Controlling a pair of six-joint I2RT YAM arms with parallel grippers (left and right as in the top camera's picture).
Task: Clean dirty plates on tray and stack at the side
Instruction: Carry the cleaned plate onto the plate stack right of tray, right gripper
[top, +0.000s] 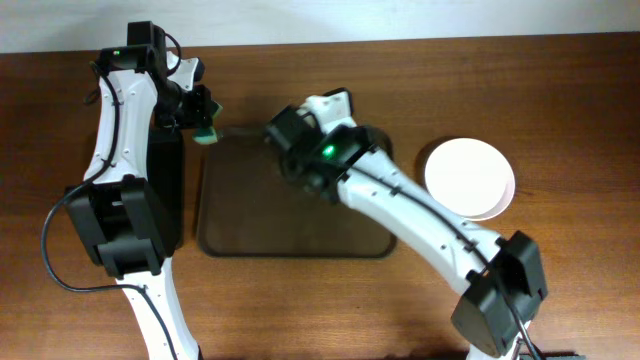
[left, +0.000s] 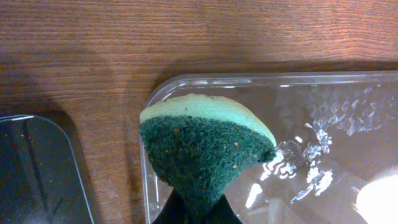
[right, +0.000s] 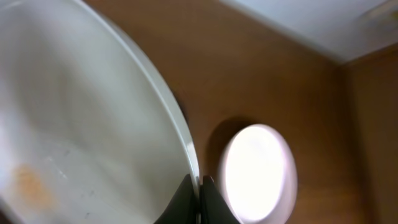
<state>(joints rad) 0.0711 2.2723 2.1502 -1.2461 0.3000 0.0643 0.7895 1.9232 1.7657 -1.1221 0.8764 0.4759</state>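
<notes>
Edgewise, plate (right: 81, 124) between right fingers (right: 181, 204) (rim)

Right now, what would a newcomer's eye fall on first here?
The green sponge, pinched in the left gripper over a corner of the brown tray. Next, the right gripper shut on the rim of a white plate with a brownish smear, and the stacked plates on the table beside the tray.

My right tool (right: 199, 184) grips a tilted, brown-smeared white plate (right: 81, 130) by its rim; other plates (top: 468, 178) lie stacked near the brown tray (top: 250, 236).
</notes>
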